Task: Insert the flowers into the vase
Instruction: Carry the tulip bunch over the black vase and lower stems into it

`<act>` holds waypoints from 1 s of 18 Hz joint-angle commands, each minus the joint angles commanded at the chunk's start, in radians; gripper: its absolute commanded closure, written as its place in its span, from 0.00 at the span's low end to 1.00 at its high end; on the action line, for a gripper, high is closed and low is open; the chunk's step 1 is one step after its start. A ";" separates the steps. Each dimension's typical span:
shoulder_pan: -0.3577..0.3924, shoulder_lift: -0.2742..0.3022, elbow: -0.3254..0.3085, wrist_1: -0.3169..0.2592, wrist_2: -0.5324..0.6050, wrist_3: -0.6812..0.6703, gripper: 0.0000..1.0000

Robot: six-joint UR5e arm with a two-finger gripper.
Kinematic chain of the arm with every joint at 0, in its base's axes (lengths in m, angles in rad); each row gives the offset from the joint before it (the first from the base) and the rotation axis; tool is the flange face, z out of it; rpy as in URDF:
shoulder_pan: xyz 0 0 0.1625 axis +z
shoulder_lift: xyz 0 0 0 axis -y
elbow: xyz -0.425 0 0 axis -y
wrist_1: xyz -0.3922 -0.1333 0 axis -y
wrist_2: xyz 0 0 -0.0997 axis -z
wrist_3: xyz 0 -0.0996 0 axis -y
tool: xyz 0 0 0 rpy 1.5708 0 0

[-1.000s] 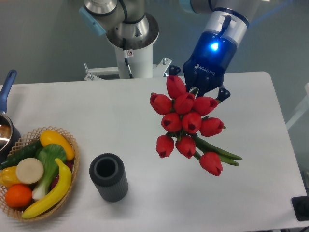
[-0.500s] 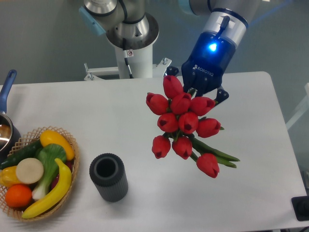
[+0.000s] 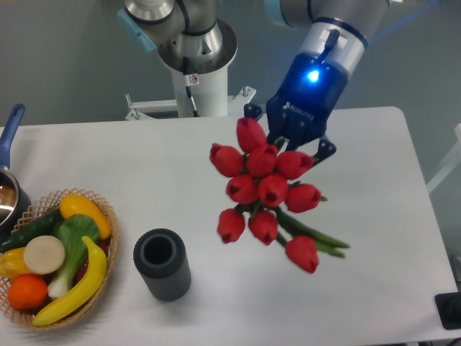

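Transport step of the insertion task. The gripper (image 3: 288, 140) hangs above the far right part of the table (image 3: 389, 180), carrying the flowers (image 3: 265, 193); its fingers pinch the bunch somewhere behind the upper buds, and the bunch is clear of the tabletop. The buds face the camera and the green stems (image 3: 313, 236) trail down and to the right, so the bunch lies tilted, not upright. The vase (image 3: 163, 264) stands on the near left part of the table, well apart from the bunch, with its round hole open and nothing in it. Just to its left sits a wicker basket of plastic fruit and vegetables (image 3: 54, 256), and at the far left edge a pot with a blue handle (image 3: 10, 155) is partly in view.

Judged from this layout, the flowers are grasped and lifted but insertion has not begun. The next move calls for carrying the bunch left and nearer, turning it so the stem ends point down, centring them over the hole, then lowering. The bunch is wider than the vase, so only the stems can enter.

Hidden or unclear: the fingertips and the exact grip point are covered by the buds; the stem ends are partly masked by the lowest bud (image 3: 302, 254); the depth of the vase cannot be read; the pot is cut off by the frame edge
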 joint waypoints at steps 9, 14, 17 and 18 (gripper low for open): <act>-0.091 -0.086 -0.006 0.141 -0.142 0.023 0.82; -0.092 -0.103 -0.047 0.146 -0.282 0.093 0.82; -0.097 -0.103 -0.090 0.146 -0.330 0.167 0.82; -0.097 -0.101 -0.104 0.146 -0.337 0.179 0.82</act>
